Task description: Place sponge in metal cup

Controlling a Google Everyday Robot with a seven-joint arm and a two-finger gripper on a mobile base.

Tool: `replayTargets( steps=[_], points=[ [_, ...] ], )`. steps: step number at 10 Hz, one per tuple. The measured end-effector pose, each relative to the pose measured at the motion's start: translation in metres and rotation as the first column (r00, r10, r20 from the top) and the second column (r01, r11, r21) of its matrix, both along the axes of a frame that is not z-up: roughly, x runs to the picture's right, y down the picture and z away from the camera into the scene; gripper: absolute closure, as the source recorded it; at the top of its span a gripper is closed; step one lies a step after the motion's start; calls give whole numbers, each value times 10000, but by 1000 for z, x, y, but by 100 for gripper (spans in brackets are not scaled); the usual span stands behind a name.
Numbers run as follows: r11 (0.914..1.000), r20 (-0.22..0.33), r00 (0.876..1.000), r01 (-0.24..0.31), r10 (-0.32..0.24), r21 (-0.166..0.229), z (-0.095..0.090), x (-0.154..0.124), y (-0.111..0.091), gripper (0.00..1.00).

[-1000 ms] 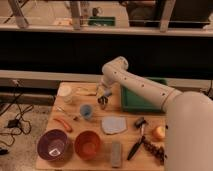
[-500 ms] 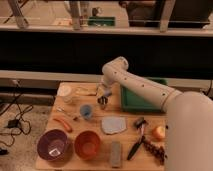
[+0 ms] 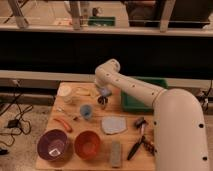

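My gripper (image 3: 103, 99) hangs down from the white arm over the middle back of the wooden table (image 3: 75, 102), just right of the light-blue plastic cup (image 3: 86, 111). A small blue-grey block, apparently the sponge (image 3: 105, 91), shows at the gripper's upper part. A small dark shape right under the gripper looks like the metal cup (image 3: 103, 105). The gripper leaves most of it in view. I cannot tell whether the sponge is held or touches the cup.
A green tray (image 3: 142, 98) stands at the back right. A flat grey-blue slab (image 3: 114, 125), a grey bar (image 3: 116, 152), an orange bowl (image 3: 88, 145), a purple bowl (image 3: 53, 145), a white cup (image 3: 65, 91), an orange tool (image 3: 62, 123) and a dark brush (image 3: 137, 142) lie around.
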State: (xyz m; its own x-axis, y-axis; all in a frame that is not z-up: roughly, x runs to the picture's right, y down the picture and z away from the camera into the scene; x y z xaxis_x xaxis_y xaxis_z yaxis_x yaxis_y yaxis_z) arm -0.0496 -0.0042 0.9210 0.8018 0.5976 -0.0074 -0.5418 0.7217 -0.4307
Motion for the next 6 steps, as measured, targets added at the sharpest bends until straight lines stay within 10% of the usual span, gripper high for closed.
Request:
replayTargets(
  steps=[6],
  points=[
    [9965, -1119, 9928, -344, 428, 763, 34, 8, -20, 20]
  ],
)
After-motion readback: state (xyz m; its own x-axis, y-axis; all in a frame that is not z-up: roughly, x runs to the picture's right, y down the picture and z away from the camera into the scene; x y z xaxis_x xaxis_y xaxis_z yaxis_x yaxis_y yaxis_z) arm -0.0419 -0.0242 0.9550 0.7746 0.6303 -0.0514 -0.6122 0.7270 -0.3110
